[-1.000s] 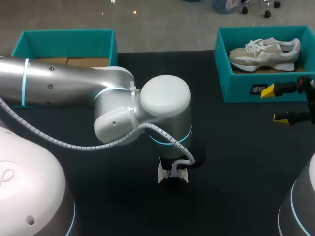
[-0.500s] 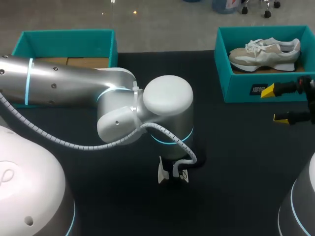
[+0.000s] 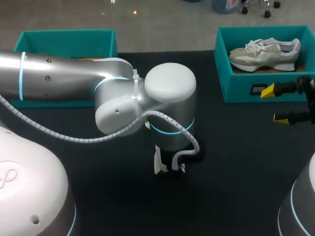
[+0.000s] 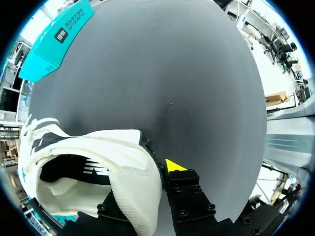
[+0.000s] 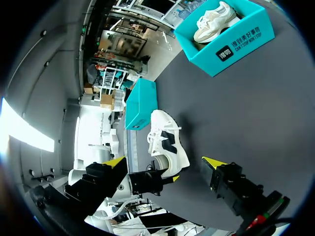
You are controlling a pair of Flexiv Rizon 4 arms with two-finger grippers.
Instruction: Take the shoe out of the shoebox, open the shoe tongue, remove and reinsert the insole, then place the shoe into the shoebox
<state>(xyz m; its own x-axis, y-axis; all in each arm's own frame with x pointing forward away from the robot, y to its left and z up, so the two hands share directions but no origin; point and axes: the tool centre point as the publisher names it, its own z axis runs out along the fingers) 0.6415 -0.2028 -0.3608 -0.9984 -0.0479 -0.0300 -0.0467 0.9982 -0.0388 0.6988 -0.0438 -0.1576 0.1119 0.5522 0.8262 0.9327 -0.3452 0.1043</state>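
Note:
A white shoe [image 4: 98,162] with black stripes is held just above the black table [image 3: 236,162], its opening facing the left wrist camera. My left gripper [image 4: 153,171] points down at the table's middle and is shut on the shoe's heel wall. One yellow fingertip [image 4: 174,165] shows outside the heel; the other is hidden by the shoe. In the head view the left arm covers nearly all of the shoe [image 3: 158,164]. My right gripper [image 3: 274,104] stands open at the right edge, empty, higher than the shoe [image 5: 167,142] and well apart from it.
A teal shoebox [image 3: 246,86] at the back right holds a beige and white shoe [image 3: 266,53]. A second teal box [image 3: 64,39] stands at the back left, partly behind my left arm. Open black table lies between the two grippers.
My left gripper's fingers have come together on the shoe's heel, and the left arm has shifted slightly. The right arm has not moved.

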